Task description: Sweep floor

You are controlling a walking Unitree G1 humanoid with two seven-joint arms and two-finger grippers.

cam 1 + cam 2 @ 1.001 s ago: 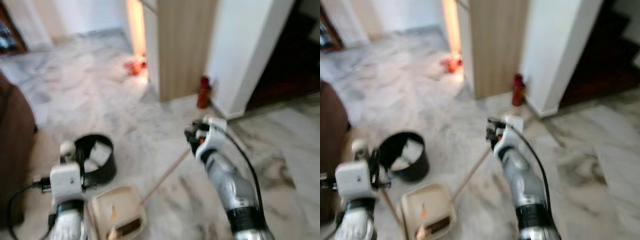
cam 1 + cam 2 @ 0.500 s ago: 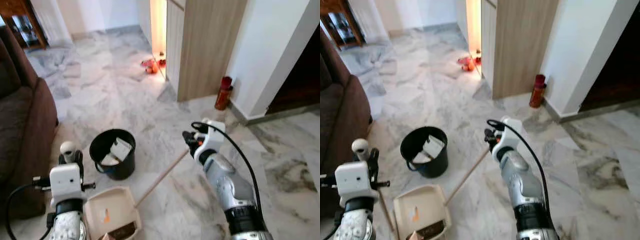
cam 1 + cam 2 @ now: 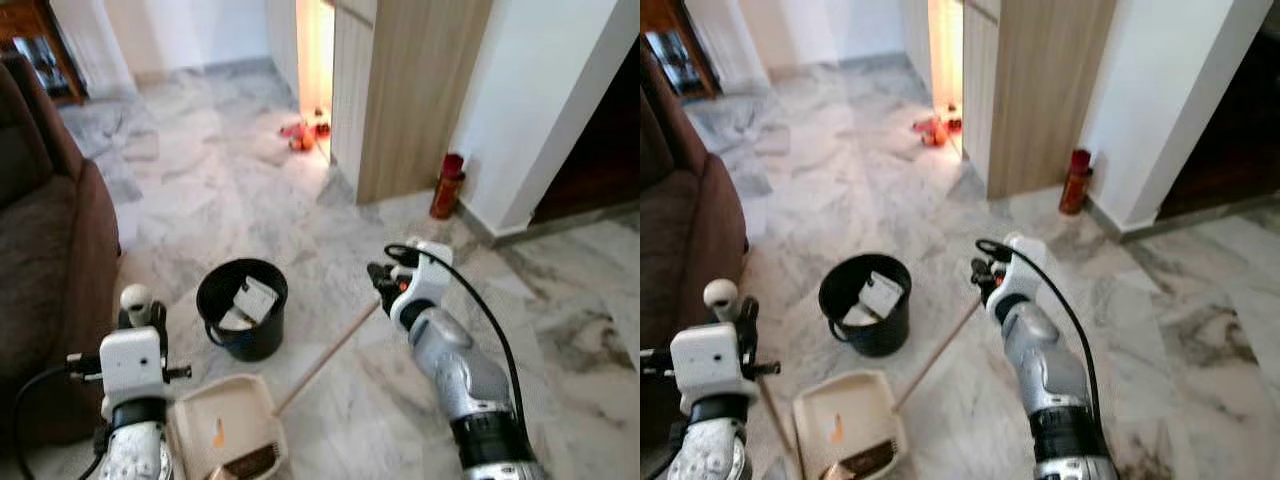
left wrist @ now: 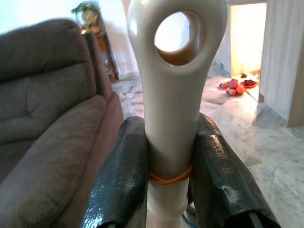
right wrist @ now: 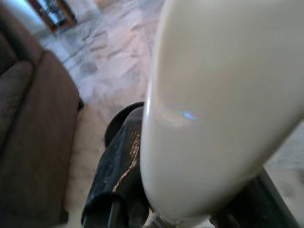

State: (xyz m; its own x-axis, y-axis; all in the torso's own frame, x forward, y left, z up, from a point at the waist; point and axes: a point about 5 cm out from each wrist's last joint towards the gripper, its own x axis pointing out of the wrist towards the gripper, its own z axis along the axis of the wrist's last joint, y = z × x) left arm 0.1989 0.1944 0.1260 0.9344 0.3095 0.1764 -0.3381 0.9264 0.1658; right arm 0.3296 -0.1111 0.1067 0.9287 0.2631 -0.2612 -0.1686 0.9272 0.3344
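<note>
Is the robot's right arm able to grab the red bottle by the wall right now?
Probably not. The right tool is shut on the dustpan's handle, so it isn't free, and the red bottle stands well beyond it across bare floor, by the wall. Nothing blocks the way, though.

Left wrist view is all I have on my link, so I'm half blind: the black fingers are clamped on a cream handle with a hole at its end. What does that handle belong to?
Observer: It runs down to the broom by the beige dustpan on the marble floor, held by the left gripper.
Operator: Anything in the pan?
Observer: A small orange scrap, and the broom head rests at its near edge.
Operator: Who holds the broom?
Observer: The left gripper, closed on the top of the broom's stick.
Operator: Where would I empty it?
Observer: A black bin stands just beyond the pan, paper inside.
</note>
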